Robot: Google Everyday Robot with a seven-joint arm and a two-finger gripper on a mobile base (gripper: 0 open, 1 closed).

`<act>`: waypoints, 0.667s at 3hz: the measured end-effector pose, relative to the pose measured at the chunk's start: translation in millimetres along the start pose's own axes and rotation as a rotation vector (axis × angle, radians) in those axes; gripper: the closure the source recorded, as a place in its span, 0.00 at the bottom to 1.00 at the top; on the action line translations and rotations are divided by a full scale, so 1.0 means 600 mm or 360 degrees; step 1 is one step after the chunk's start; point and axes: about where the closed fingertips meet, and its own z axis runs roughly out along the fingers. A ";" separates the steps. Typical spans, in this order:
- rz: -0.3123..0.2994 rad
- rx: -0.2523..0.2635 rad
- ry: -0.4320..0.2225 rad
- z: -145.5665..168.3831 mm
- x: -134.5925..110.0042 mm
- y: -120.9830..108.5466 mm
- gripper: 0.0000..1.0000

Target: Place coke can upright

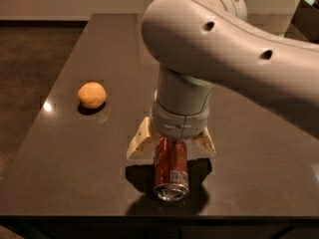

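A red coke can lies on its side near the front edge of a dark, glossy surface, its silver end turned toward the camera and its small white label patch facing up. Directly above the can's far end hangs the robot's pincer, released, its two cream-coloured fingers spread wide, one on either side of the can; whether they touch it cannot be made out. The pale grey arm sweeps in from the upper right and turns down into a thick wrist that hides the can's far end. Well to the left, apart from can and pincer, a round orange fruit sits on the surface, a spot of reflected light beside it. The can's shadow pools around it near the front edge
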 end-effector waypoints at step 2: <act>-0.0036 -0.0028 -0.0153 -0.014 0.004 -0.005 0.56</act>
